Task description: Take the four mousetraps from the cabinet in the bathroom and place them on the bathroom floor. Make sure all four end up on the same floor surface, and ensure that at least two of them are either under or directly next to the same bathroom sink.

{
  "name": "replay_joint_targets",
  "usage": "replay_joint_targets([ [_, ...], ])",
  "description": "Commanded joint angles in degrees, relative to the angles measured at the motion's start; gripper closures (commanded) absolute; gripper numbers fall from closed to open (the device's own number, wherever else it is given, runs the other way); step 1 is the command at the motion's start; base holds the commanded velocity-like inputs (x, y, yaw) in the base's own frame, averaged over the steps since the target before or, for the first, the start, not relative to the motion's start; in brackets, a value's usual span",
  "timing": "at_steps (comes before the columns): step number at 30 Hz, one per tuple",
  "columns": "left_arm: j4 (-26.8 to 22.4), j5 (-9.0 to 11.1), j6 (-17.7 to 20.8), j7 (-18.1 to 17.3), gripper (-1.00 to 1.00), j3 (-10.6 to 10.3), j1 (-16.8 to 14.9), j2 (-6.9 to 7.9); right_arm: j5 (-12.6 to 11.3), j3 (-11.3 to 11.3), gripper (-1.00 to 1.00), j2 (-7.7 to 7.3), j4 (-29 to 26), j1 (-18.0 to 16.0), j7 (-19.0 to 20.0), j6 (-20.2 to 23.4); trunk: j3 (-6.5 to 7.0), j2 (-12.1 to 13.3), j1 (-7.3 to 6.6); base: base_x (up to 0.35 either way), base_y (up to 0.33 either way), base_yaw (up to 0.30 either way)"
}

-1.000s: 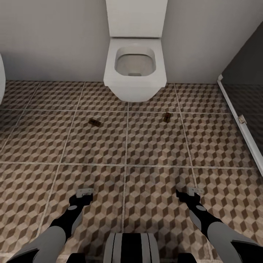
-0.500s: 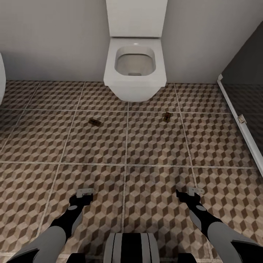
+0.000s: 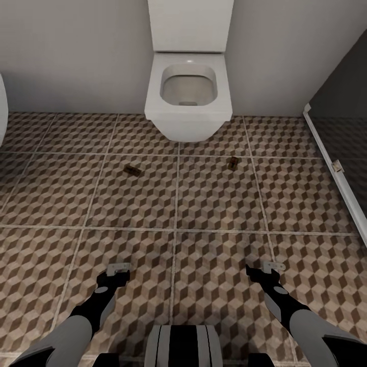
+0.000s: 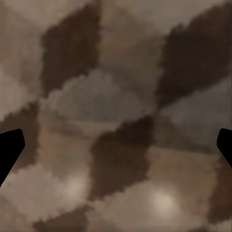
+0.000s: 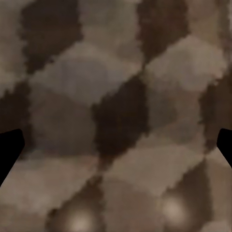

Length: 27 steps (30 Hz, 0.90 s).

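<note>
Two mousetraps lie on the cube-patterned bathroom floor [image 3: 214,204] in front of a toilet: one mousetrap [image 3: 132,170] to the left and another mousetrap [image 3: 233,162] to the right. My left gripper [image 3: 118,268] and right gripper [image 3: 272,266] hang low over the tiles nearer me, well short of both traps. In each wrist view the dark fingertips [image 4: 9,150] [image 5: 9,147] stand wide apart at the picture's edges with only floor tile between them, so both grippers are open and empty. The cabinet is out of view, and only the edge of the bathroom sink shows at the far left.
A white wall-hung toilet [image 3: 188,94] stands against the grey back wall. A dark shower enclosure with a white bottom rail [image 3: 334,176] runs along the right. A white rounded edge [image 3: 2,109] shows at the far left.
</note>
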Motion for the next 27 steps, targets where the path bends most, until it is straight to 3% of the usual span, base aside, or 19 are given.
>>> replay_joint_targets([
  [1,0.05,-0.55,-0.23,0.15,-1.00,0.30,-0.03,-0.03,-0.18,-0.19,-1.00,0.01,0.06,-0.03,0.06,-0.22,-0.03,-0.01,-0.01,0.000,0.000,0.000],
  [14,-0.04,-0.57,-0.48,0.15,-1.00,0.31,-0.03,-0.05,-0.18,-0.19,-1.00,0.01,0.06,-0.03,0.06,-0.23,-0.03,-0.01,-0.01,0.000,0.000,0.000],
  [27,0.01,-0.49,-0.31,0.15,-1.00,0.38,-0.03,-0.03,-0.18,-0.19,-1.00,0.01,0.06,-0.03,0.06,-0.23,2.85,0.16,-0.34,0.000,0.000,0.000],
])
